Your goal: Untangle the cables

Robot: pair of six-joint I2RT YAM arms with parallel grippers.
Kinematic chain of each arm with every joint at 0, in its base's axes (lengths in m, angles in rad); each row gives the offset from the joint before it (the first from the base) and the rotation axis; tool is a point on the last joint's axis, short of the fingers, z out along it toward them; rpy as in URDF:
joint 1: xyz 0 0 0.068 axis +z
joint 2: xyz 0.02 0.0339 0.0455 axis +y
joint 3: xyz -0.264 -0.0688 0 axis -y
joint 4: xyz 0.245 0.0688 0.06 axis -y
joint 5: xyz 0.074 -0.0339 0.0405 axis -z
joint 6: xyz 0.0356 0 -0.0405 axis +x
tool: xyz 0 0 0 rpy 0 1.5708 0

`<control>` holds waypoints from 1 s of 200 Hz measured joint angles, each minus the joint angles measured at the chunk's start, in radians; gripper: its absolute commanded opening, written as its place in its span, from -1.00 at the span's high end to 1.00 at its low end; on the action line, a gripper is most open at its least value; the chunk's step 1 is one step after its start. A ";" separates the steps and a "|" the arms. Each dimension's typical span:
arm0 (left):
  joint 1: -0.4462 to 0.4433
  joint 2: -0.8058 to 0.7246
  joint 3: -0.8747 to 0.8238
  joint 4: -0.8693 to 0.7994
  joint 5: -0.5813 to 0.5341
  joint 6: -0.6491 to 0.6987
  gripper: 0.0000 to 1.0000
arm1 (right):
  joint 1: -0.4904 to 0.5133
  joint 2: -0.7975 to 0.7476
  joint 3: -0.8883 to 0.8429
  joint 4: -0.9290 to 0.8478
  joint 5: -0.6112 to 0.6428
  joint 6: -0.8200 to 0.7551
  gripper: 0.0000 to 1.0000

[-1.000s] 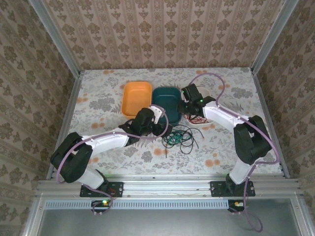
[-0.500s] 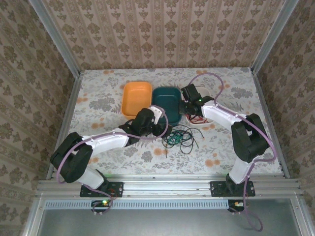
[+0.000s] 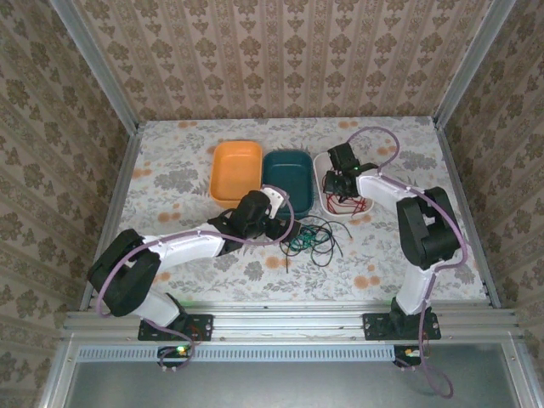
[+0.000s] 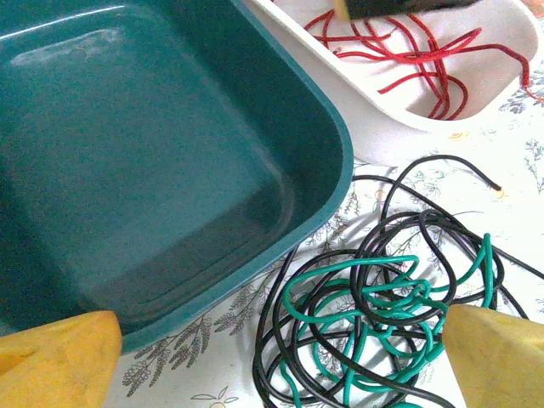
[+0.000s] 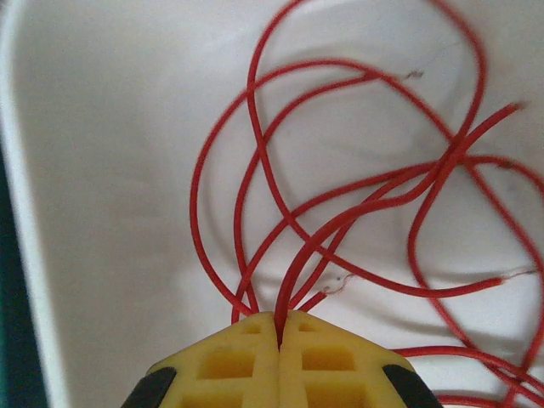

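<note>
Red cable (image 3: 343, 204) lies coiled in the white tray (image 3: 318, 174) at the far right of the table, with the right hand (image 3: 340, 181) low over it. The teal tray (image 3: 289, 170) and the orange tray (image 3: 234, 168) sit to its left. On the table in front of the trays, the green cable (image 3: 297, 242) and the black cable (image 3: 324, 235) lie knotted together, and the left hand (image 3: 282, 224) hangs at their left edge. From the left wrist, the yellow pads (image 4: 53, 359) stand wide apart with nothing between them. Green loops (image 4: 384, 297) thread through black ones (image 4: 398, 228) just beside the teal tray's corner. One red loop (image 4: 425, 64) runs close to the white rim (image 4: 399, 129). From the right wrist, the pads (image 5: 246, 353) are pressed together on a red strand (image 5: 340, 212), which fans out across the tray floor (image 5: 102, 170). The step in hand looks like dropping the red cable into its tray. To do it well, the right hand should part its pads while low and then rise straight up, so that no strand catches and drags back over the rim. The left hand would do best to wait, then pinch a single green loop clear of the black and draw it out slowly.
</note>
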 measured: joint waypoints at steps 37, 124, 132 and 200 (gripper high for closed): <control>0.000 0.000 0.000 -0.009 -0.005 0.008 -0.96 | 0.002 0.011 -0.018 0.041 -0.053 0.020 0.41; -0.016 0.000 0.004 -0.024 -0.011 0.038 -0.96 | 0.007 -0.258 -0.096 0.067 -0.023 0.018 -0.03; -0.020 0.000 0.007 -0.029 -0.010 0.046 -0.95 | 0.010 -0.296 -0.116 0.064 -0.024 0.015 -0.02; -0.049 0.022 0.023 -0.076 0.055 0.124 -0.80 | 0.154 -0.542 -0.399 -0.021 -0.205 -0.026 0.14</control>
